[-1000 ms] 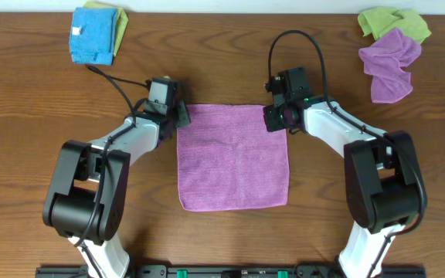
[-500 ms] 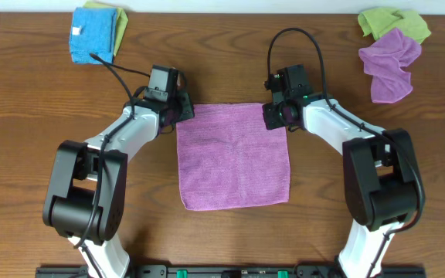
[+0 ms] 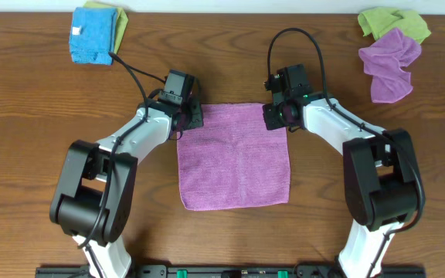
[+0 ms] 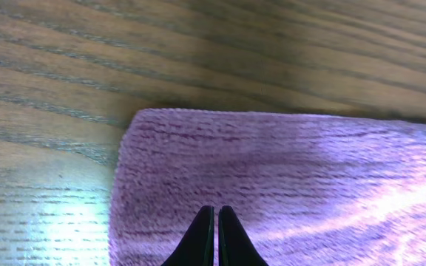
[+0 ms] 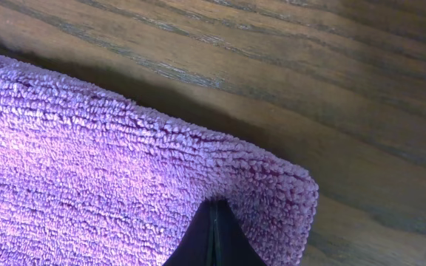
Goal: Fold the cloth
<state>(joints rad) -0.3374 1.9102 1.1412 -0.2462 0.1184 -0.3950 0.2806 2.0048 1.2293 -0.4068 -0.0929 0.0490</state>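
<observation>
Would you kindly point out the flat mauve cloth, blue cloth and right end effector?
flat mauve cloth (image 3: 234, 162), overhead view, flat middle.
blue cloth (image 3: 91, 38), overhead view, top face.
right end effector (image 5: 213, 210), right wrist view, between shut fingertips.

Fuzzy purple cloth (image 3: 234, 158) with soft matt loops, brown wooden table (image 3: 230, 232) with dark grain and slight shine, fluffy blue cloth (image 3: 91, 37) at eleven o'clock, smooth white and black plastic robot arms (image 3: 338, 127)

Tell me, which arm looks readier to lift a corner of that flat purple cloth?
Right, probably. The right gripper has its shut tips right by the far corner of the cloth; the left gripper, slightly open, sits further in from its corner.
</observation>
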